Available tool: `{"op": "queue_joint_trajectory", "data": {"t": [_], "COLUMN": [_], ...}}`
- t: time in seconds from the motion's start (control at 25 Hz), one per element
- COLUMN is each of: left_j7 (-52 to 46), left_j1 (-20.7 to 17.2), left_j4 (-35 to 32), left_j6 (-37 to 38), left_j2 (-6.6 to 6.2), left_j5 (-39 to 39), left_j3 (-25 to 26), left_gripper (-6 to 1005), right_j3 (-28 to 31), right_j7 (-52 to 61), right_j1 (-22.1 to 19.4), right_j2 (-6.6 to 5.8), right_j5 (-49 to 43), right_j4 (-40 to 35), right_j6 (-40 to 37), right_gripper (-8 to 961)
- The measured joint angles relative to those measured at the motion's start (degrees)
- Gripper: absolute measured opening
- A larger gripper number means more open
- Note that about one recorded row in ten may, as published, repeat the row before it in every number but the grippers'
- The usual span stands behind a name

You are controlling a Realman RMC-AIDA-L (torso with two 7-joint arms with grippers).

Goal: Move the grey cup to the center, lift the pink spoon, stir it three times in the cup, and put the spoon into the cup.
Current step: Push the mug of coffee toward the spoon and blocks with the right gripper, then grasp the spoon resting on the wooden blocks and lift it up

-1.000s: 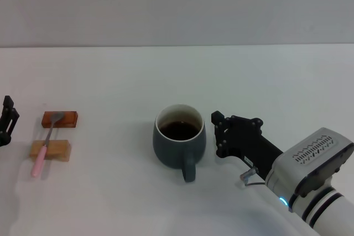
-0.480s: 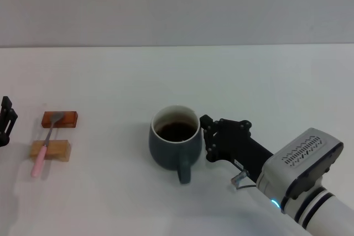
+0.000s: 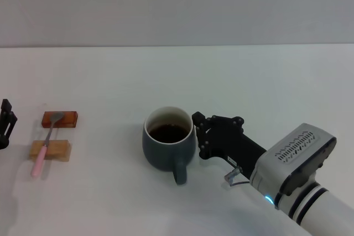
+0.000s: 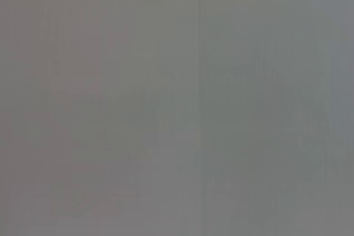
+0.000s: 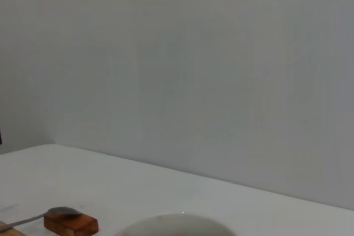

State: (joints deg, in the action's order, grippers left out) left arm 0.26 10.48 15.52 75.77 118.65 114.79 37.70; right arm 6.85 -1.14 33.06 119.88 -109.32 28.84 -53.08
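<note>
Two arms are in the head view. The white worktop [image 3: 110, 70] carries every item. The right arm enters from the lower right; the right gripper [image 3: 197, 136] lies low beside the cup [image 3: 166, 146], its black fingers [image 3: 200, 122] against the cup's right wall. They are pressed together, and the fingertips sit close to the cup and partly merge with it. The cup stands upright near the middle of the worktop, handle toward the robot, dark liquid inside. The left gripper [image 3: 5, 122] shows only as a black part at the left edge, well apart from the cup; its fingers cannot be judged.

The two wooden blocks [image 3: 60, 119] lie at the left, one behind the other. The spoon [image 3: 45, 146] rests across both, bowl on the far, darker block, pink handle overhanging the near block toward the robot.

The right wrist view shows the cup's rim [image 5: 177, 224], and the spoon's bowl [image 5: 62, 211] on the far block [image 5: 72, 224]. The left wrist view is plain grey.
</note>
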Motion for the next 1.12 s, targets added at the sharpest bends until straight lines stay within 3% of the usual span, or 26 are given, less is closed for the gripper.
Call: {"op": "queue_joint_trajectory", "data": {"t": [0.28,0.6,0.76,1.12], "left_j7": [-0.01,-0.04,-0.07,-0.17], "left_j1": [-1.21,-2.54,-4.52,-7.20], "left_j4": [0.00,0.11,0.13,1.64], "left_j6": [0.27,0.89,2.09,5.32], "left_j2": [-0.05,-0.09,-0.13,-0.27], "left_j5": [-0.01,1.11,1.36,1.41], "left_j3": [0.19,-1.24,-5.98,-11.05], "left_gripper": [843,843,843,843], "right_j3": [0.72,9.09,17.02,18.77], "right_j7": [-0.32,-0.45,-0.45,-0.47], "right_j1": [-0.42,-6.16,-11.21,-12.53], "right_j2": [0.01,-0.02,-0.15,-0.16], "right_j5": [-0.03,0.48,0.63,0.69], "right_j4": [-1.03,-8.58,-9.75,-12.40], "right_j6": [-0.39,-4.63,-10.05,-11.37], "right_gripper": [-2,-2,-2,-2]}}
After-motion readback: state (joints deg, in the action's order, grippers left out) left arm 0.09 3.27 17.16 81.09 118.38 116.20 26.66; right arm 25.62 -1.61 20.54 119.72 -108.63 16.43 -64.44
